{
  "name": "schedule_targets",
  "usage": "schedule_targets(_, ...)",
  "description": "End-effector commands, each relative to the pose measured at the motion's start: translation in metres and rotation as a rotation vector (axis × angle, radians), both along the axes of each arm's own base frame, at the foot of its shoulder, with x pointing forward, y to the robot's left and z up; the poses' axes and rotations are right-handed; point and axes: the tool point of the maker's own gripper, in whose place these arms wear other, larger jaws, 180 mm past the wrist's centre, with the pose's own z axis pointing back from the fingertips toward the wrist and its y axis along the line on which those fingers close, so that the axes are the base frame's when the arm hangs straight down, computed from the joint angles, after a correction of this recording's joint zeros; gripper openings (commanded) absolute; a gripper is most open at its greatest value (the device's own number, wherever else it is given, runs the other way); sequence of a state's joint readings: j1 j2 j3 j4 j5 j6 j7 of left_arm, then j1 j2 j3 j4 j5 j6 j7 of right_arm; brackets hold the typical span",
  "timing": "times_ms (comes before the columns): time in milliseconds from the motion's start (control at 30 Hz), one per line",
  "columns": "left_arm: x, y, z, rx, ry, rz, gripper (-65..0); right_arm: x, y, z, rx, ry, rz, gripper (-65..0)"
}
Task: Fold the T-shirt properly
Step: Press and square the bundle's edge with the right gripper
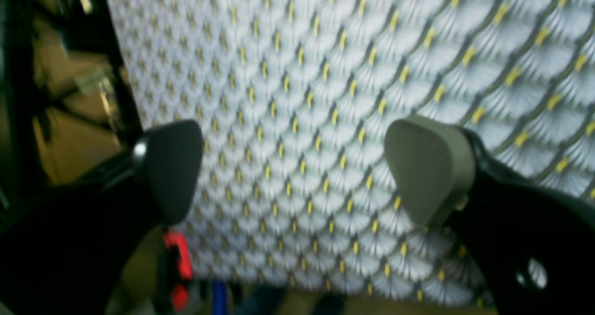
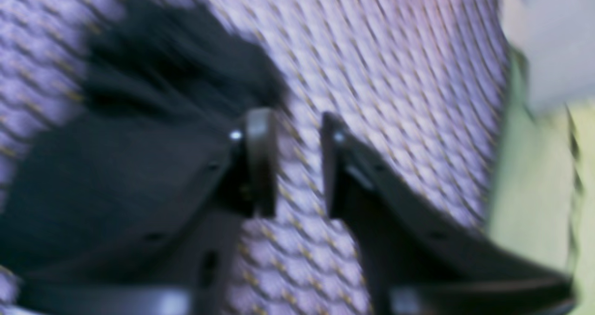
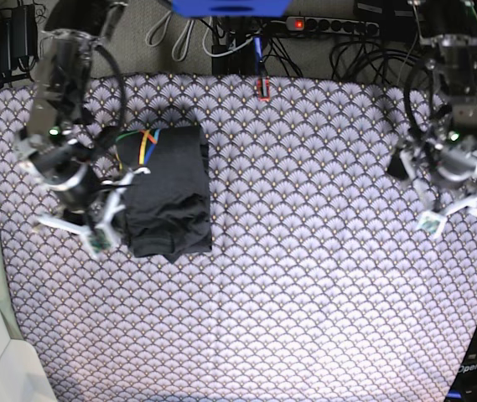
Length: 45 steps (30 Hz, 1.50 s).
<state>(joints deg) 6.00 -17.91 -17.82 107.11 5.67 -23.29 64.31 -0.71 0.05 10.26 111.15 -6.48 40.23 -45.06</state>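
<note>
On the patterned tablecloth [image 3: 305, 251], folded T-shirt [image 3: 169, 194] lies just beside right gripper [image 3: 108, 213], jaws slightly parted and empty; left gripper [image 3: 452, 209] well apart, spread wide.

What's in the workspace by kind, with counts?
T-shirt, folded, dark: 1
Tablecloth, fan-patterned: 1
Grippers, both open and holding nothing: 2, left gripper and right gripper
Total: 4
</note>
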Motion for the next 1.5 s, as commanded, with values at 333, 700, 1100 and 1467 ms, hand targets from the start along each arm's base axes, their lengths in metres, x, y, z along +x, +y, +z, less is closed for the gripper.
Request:
schedule_targets(333, -0.068, 0.063, -0.006, -0.008, 0.066, 0.155, 0.0, 0.018, 0.063, -0.045, 0.063, 0.116, 0.169, -65.0)
schedule_targets(700, -0.106, 0.081, -0.016, -0.021, 0.098, 0.261, 0.0, 0.06, 0.083, -0.072, 0.125, 0.167, 0.235, -65.0)
schedule_targets(1100, -0.121, 0.078, -0.025, -0.024, 0.142, 0.254, 0.0, 0.091, 0.076, -0.08, 0.149, 0.193, 0.233, -65.0)
schedule_targets(1467, -0.116, 0.051, -0.04, -0.044, 0.196, 0.166, 0.0, 0.051, 0.054, -0.005, -0.013, -0.007, 0.212, -65.0)
